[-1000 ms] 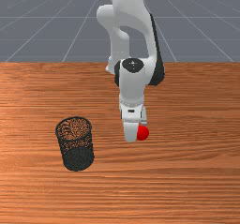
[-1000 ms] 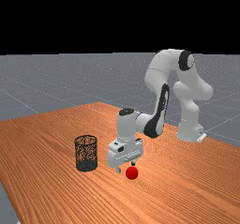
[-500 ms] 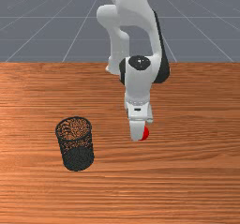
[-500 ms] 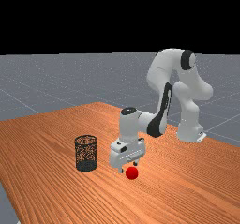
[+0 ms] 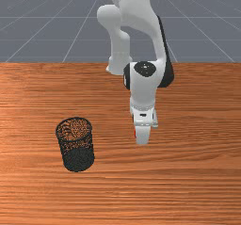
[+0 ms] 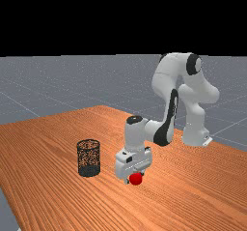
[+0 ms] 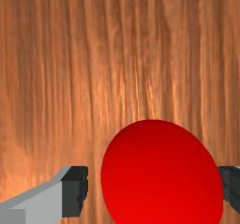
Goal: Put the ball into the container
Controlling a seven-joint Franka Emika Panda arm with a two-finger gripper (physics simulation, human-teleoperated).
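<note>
Risk: closing now, you could nudge or roll the red ball (image 6: 135, 179) askew.
Cause: red ball off-centre, close by one finger, gap at the other.
End effector (image 7: 153, 188): released, fingers astride the red ball.
Location: far view, lower middle; red ball on the tabletop (image 5: 188, 181).
Wire-mesh basket (image 5: 77, 159): front view, lower left; upright, open-topped; you see nothing inside.

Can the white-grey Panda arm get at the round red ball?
Looks like yes: its open pincer has one fingertip either side of the ball, nothing visibly in between, though the ball sits nearer one tip.
</note>
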